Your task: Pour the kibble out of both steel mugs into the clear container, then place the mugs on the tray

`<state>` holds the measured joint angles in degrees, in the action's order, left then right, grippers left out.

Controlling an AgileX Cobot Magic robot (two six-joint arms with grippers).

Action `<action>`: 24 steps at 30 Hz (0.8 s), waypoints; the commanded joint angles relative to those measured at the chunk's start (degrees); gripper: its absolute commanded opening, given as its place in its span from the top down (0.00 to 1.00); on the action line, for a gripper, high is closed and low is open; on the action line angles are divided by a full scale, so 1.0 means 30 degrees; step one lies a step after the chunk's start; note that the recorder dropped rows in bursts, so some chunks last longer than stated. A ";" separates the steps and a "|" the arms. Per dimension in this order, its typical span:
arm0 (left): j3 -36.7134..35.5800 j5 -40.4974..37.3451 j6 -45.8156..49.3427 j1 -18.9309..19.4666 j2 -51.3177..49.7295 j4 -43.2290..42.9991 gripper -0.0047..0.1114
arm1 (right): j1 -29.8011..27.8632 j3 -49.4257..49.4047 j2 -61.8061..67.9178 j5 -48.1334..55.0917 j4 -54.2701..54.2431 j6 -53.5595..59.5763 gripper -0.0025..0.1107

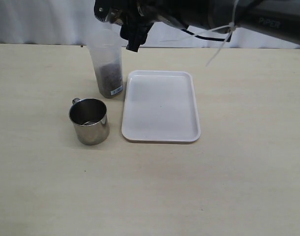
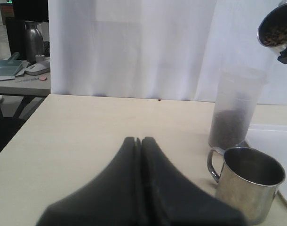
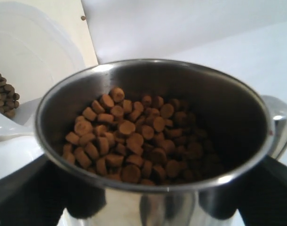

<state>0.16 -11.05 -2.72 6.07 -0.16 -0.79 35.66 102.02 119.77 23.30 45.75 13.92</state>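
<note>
Right gripper (image 1: 134,30): clamps full mug (image 3: 228,108) near container (image 1: 108,69) mouth.
Left gripper (image 2: 141,146): closed, empty.
Pour: tilt slowly (narrow mouth), rim centred.

White curtain (image 2: 134,47) hangs behind the beige table (image 1: 238,187).

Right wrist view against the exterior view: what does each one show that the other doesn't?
Only the right wrist view looks down into the held mug and shows the kibble inside it. Only the exterior view shows the other mug standing on the table, seemingly empty, with the tray beside it. Both show the container, partly filled with kibble.
</note>
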 commanded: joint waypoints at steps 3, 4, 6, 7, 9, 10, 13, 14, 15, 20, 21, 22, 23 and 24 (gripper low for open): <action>-0.0054 0.0067 -0.0017 -0.0074 0.0053 -0.0016 0.96 | 0.0165 0.0200 -0.0178 -0.1064 0.0834 0.0137 0.94; -0.0054 0.0067 -0.0017 -0.0074 0.0053 -0.0016 0.96 | 0.0165 0.0200 -0.0178 -0.1192 0.1064 0.0060 0.94; -0.0054 0.0067 -0.0017 -0.0074 0.0053 -0.0016 0.96 | 0.0311 0.0200 -0.0178 -0.1271 0.1314 0.0060 0.94; -0.0054 0.0067 -0.0017 -0.0074 0.0053 -0.0016 0.96 | 0.0311 0.0200 -0.0178 -0.1238 0.1594 0.0060 0.94; -0.0054 0.0067 -0.0017 -0.0074 0.0053 -0.0016 0.96 | 0.0346 0.0200 -0.0115 -0.1238 0.1650 0.0060 0.94; -0.0054 0.0067 -0.0017 -0.0074 0.0053 -0.0016 0.96 | 0.0382 0.0200 -0.0046 -0.1191 0.1823 0.0060 0.94; -0.0054 0.0067 -0.0017 -0.0074 0.0053 -0.0016 0.96 | 0.0431 0.0200 0.0283 -0.1190 0.2322 0.0060 0.94; -0.0054 0.0067 -0.0017 -0.0074 0.0053 -0.0016 0.96 | 0.0472 0.0200 0.0464 -0.1152 0.2678 -0.0083 0.94; -0.0054 0.0067 -0.0017 -0.0074 0.0053 -0.0016 0.96 | 0.0549 0.0200 0.0535 -0.1070 0.3082 -0.0239 0.94; -0.0054 0.0067 -0.0017 -0.0074 0.0053 -0.0016 0.96 | 0.0592 0.0200 0.0620 -0.0682 0.6130 -0.2885 0.94; -0.0054 0.0067 -0.0017 -0.0074 0.0053 -0.0016 0.96 | 0.0592 0.0200 0.0620 -0.0582 0.6263 -0.2925 0.94; -0.0054 0.0067 -0.0017 -0.0074 0.0053 -0.0016 0.96 | 0.0592 0.0200 0.0620 -0.0392 0.6371 -0.2884 0.94; -0.0054 0.0067 -0.0017 -0.0074 0.0053 -0.0016 0.96 | 0.0592 0.0200 0.0666 -0.0258 0.6483 -0.2879 0.94; -0.0054 0.0067 -0.0017 -0.0074 0.0053 -0.0016 0.96 | 0.0592 0.0200 0.0662 -0.0250 0.6626 -0.2879 0.94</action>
<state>0.16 -11.05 -2.72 6.07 -0.16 -0.79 37.38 102.02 122.33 22.08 63.26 6.28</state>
